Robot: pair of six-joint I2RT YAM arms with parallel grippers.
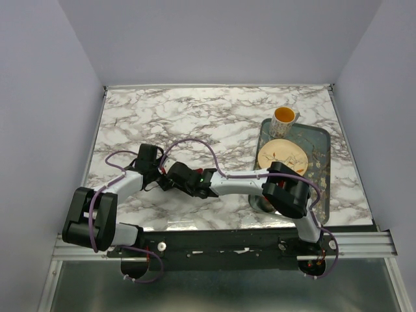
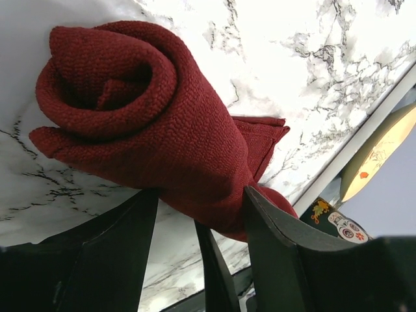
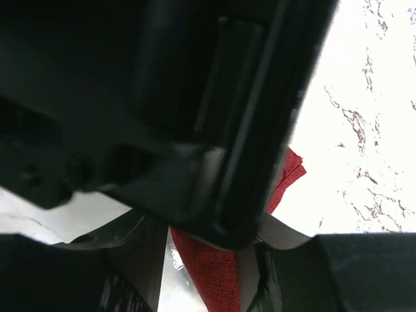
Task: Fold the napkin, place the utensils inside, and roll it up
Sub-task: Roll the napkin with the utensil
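The maroon napkin (image 2: 162, 117) lies on the marble as a thick roll with a spiral end and one flat corner sticking out. My left gripper (image 2: 201, 195) is open at the roll's near end. In the right wrist view, my right gripper (image 3: 201, 240) stands open astride a strip of the napkin (image 3: 214, 273), with bare table between its left finger and the cloth. From above, both grippers meet at the near middle of the table, left (image 1: 164, 182) and right (image 1: 182, 181), and cover the napkin. The utensils are hidden.
A grey tray (image 1: 318, 140) stands at the right, holding a tan plate (image 1: 282, 156) with a yellow-lined mug (image 1: 285, 117) at its far end. The plate's rim (image 2: 383, 149) shows in the left wrist view. The left gripper's body blocks most of the right wrist view.
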